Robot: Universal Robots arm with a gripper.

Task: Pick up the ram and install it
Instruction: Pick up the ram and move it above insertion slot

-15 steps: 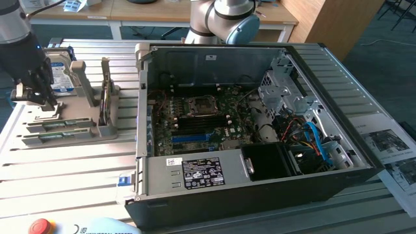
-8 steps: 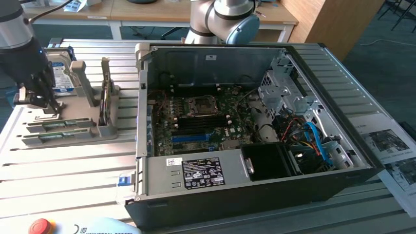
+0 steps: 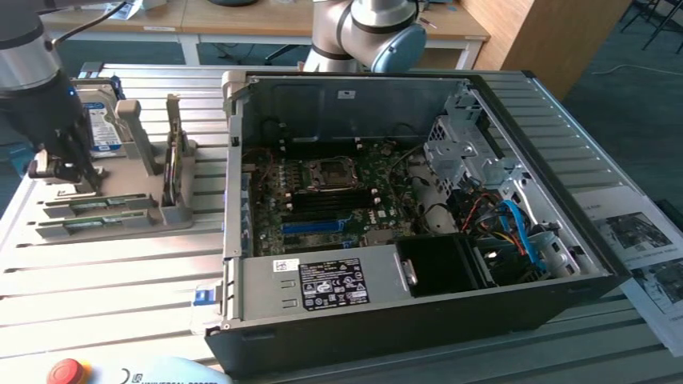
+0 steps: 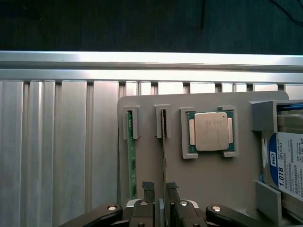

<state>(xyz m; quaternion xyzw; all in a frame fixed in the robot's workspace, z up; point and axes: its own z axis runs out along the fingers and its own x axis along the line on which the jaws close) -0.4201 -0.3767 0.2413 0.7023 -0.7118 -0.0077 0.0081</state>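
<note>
**Gripper (image 4: 159,185) lowered onto the holder (image 4: 208,179), jaws astride the ram (image 4: 164,146).**

The arm (image 3: 37,88) comes straight down with its wrist vertical, over the holder's end away from the case (image 3: 427,200). The jaws are part open, one finger (image 4: 147,187) on each side of the ram. A gap shows on one side, so nothing is clamped. The ram sits on edge in the holder's slot next to the CPU (image 4: 211,131) recess and shows as a thin dark line. A second stick (image 4: 131,161), green, stands in the holder's outer slot. The drive (image 4: 284,161) rests at the holder's far side.
</note>
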